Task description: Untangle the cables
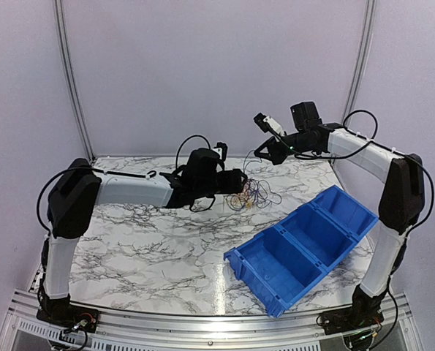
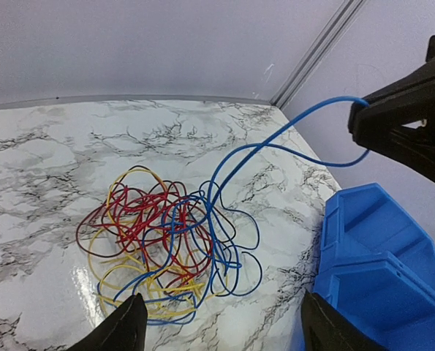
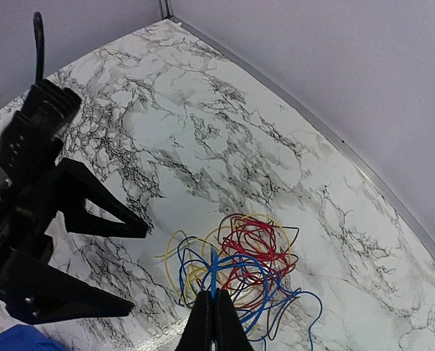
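The right gripper (image 3: 214, 301) is clenched on the blue cable (image 2: 235, 154), which is drawn from it down and to the left into the tangle (image 2: 159, 241) lying on the table (image 2: 42, 161). The left gripper (image 2: 221, 327), spread wide and empty, is held just beside the tangle and is judged the nearer for pinning it.

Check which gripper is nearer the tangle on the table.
Left. The left gripper sits open, low beside the tangle; the right gripper hangs above it, shut on a blue cable running up from it.
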### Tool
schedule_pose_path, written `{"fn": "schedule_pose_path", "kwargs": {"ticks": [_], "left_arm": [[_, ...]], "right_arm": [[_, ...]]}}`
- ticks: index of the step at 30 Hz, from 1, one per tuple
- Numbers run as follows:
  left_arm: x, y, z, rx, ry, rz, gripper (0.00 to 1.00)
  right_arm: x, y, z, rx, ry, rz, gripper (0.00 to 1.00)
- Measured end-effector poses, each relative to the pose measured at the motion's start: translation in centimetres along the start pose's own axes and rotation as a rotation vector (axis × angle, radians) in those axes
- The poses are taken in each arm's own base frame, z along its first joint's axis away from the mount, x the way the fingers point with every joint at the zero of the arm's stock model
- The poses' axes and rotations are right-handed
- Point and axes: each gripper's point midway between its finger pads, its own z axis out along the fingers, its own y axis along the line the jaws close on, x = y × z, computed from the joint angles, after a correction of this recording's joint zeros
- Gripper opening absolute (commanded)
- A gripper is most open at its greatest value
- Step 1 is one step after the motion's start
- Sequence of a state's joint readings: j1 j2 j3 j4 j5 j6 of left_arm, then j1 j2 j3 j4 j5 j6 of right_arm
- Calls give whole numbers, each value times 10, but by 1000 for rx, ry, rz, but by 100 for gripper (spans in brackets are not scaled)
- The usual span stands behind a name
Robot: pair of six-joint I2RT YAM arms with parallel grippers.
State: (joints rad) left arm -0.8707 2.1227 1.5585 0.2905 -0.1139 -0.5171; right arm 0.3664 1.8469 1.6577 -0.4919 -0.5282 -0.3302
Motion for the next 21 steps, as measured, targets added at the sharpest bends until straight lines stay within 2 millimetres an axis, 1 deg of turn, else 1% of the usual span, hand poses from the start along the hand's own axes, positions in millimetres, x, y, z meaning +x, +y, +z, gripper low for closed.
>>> {"fn": "schedule_pose_path", "kwargs": {"ticks": [3,7,11,13,16,19,21], "left_arm": [[5,-2,22,6,-6,-23,73],[5,-2,41,5,-26,-52,69],[-2,-4,54,11,-61,-71,66],[-5,-6,61,19,-78,-77,61],[-9,-10,74,35,-102,-85,52],[-10,-10,84,45,-116,-91,50],[-6,-7,90,44,-116,-92,49]], "right_arm": [[0,5,-2,-19,3,13,0],[-8,14,-17,-35,-9,14,0],[-28,27,-42,-43,-61,-11,0],[-38,33,-53,-50,-86,-24,0],[-58,44,-72,-75,-140,-40,0],[-78,57,-88,-114,-201,-53,0],[-91,66,-99,-146,-238,-60,0]]}}
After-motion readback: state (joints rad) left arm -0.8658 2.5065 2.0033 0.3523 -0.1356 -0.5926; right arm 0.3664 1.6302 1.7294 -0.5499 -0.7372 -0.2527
